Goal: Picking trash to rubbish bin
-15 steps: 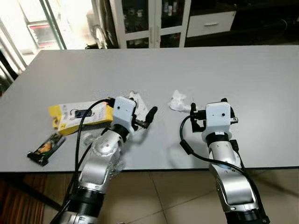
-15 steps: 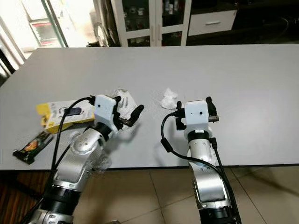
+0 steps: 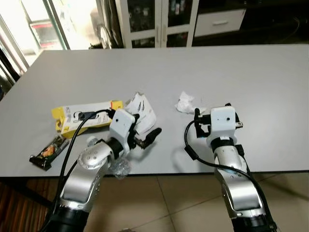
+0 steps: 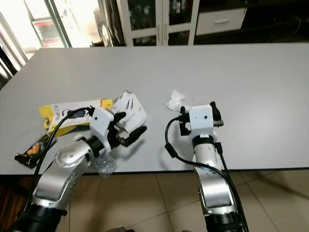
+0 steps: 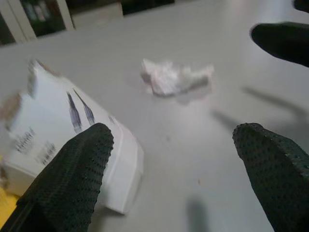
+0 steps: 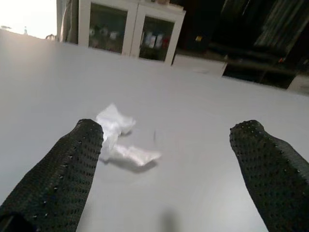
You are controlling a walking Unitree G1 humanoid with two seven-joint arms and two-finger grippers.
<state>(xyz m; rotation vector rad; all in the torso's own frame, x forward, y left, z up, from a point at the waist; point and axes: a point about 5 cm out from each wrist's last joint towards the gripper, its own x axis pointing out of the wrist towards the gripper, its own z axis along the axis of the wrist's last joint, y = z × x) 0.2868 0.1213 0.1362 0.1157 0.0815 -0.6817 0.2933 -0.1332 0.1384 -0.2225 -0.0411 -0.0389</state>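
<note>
Crumpled tissue [image 3: 186, 103]: a small white wad, creased and ragged, lying mid-table just beyond the right gripper.
White carton [image 3: 141, 110]: torn-edged, printed with black marks and lines of small text too blurred to read; it lies just beyond the left gripper, to the left of the tissue.
Yellow box [image 3: 82, 118]: flat, with a white panel and a dark picture; its writing is too small to read, and a black cable crosses it.
Snack wrapper [image 3: 48, 152]: dark with an orange patch, near the table's left near edge; brand not legible.
Left gripper [image 3: 145, 137]: fingers spread wide, empty, one finger [image 5: 67, 181] beside the carton.
Right gripper [image 6: 166, 181]: fingers wide apart, empty, low over the table and aimed at the tissue.
Table [image 3: 251, 77]: plain grey, its near edge cutting across both silver arms.
Cabinets [image 3: 157, 21]: white, glass-fronted, contents indistinct.
</note>
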